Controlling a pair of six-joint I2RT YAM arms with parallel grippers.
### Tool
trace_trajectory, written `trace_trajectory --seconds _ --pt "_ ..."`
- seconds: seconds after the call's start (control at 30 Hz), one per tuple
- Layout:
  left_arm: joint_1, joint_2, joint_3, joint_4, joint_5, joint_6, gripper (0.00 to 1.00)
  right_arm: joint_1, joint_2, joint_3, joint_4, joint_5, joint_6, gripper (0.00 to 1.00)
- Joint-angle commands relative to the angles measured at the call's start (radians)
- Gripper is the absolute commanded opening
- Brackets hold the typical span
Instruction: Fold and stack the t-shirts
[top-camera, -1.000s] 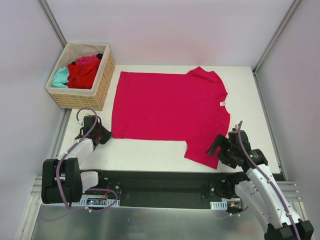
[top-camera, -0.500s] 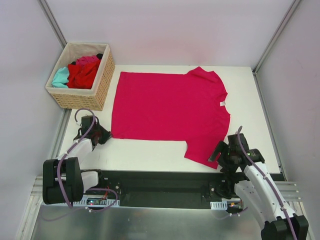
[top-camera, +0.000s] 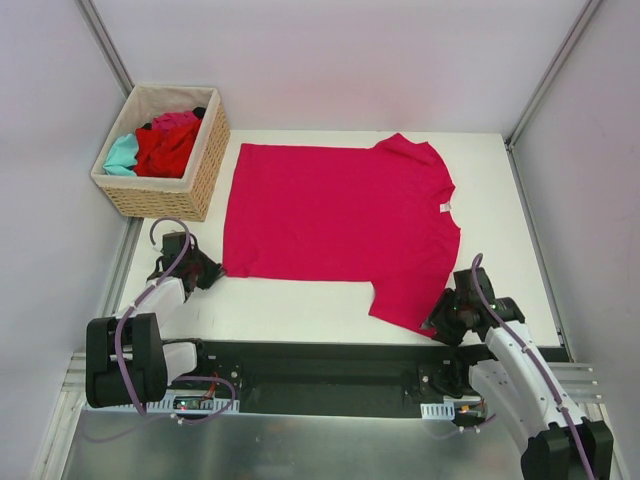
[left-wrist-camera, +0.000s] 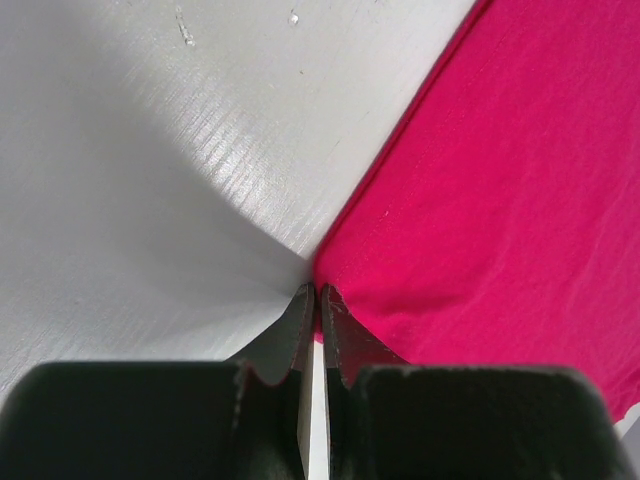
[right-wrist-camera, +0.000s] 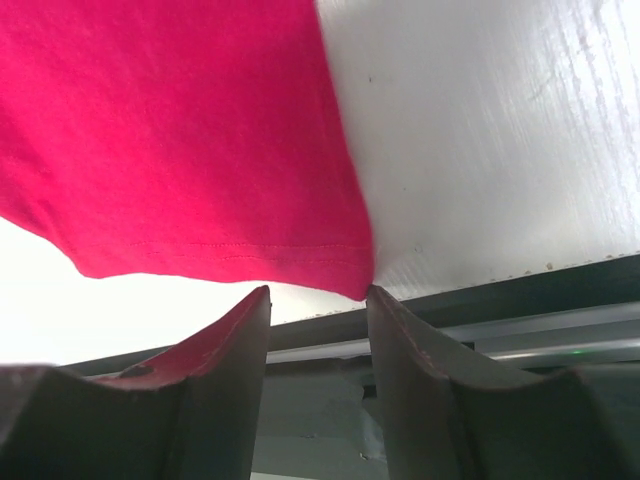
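while left claw (left-wrist-camera: 312, 290) sits shut, t-shirt (top-camera: 330, 210) lies flat

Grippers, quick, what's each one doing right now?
Left gripper: shut at the shirt corner; a grip cannot be told.
Right gripper: open, fingers apart at the sleeve hem, holding nothing.

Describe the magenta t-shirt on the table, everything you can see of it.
The magenta t-shirt is plain soft cloth, short-sleeved, with a small white label at the neck. It lies spread flat on the white table, hem to the left, neck to the right, lightly creased. The shut left gripper meets its near hem corner; the right gripper, jaws apart, sits at the near sleeve corner.
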Motion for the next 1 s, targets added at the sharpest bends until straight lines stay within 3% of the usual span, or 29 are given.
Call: trace_trajectory --seconds 0.0,0.8,0.97 --pt "0.010 0.003 -0.008 0.012 0.015 -0.004 0.00 -0.014 0.004 0.025 0.015 0.005 -0.008 0.46" --pt "0.018 -0.020 -0.010 -0.008 -0.008 0.002 0.00 -0.043 0.090 0.043 -0.012 0.020 -0.080 0.40" --pt "0.021 -0.019 -0.010 -0.010 -0.008 0.005 0.00 -0.043 0.113 0.039 0.008 0.026 -0.081 0.32"
